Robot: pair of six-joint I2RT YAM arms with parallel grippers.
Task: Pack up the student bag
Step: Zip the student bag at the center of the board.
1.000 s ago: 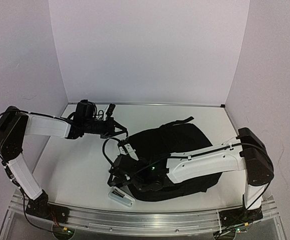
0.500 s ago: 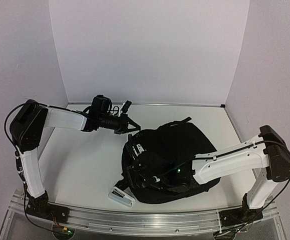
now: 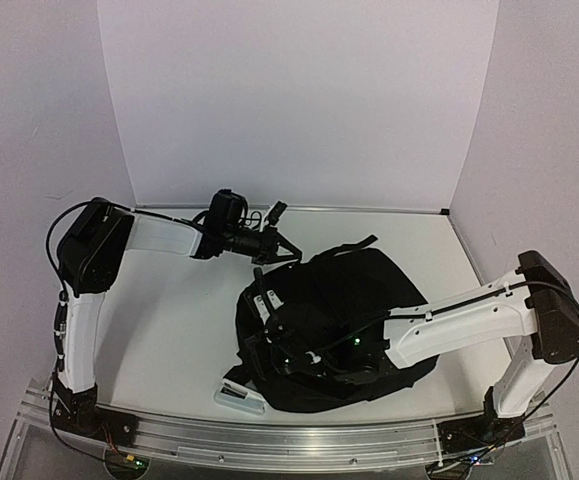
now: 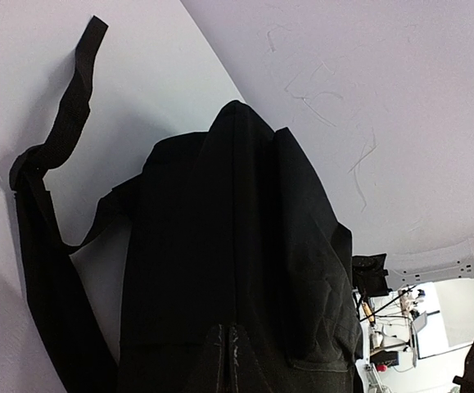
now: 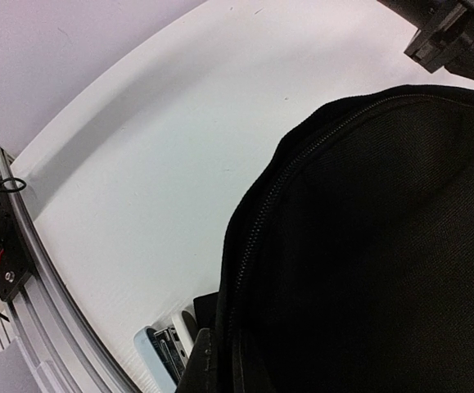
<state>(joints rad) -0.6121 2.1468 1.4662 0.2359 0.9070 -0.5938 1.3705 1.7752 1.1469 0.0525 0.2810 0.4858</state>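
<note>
The student bag is a black fabric backpack lying at the table's centre right. It fills the left wrist view and the right wrist view, where its zipper runs along the edge. My left gripper is shut and seems empty, just beyond the bag's far left corner; its fingertips are pressed together, pointing at the bag. My right arm reaches across the bag. My right gripper is at the bag's near left edge. One finger shows beside the zipper; fabric hides the other, so it looks shut on the bag's edge.
A light blue and white flat item lies partly under the bag's near left corner, by the front rail; it also shows in the right wrist view. A black strap trails off the bag's far side. White walls stand close behind and beside.
My left gripper has moved a little right and back, near the bag's far left corner. My right arm has drawn back a little, and the bag's left edge has shifted a little left.
</note>
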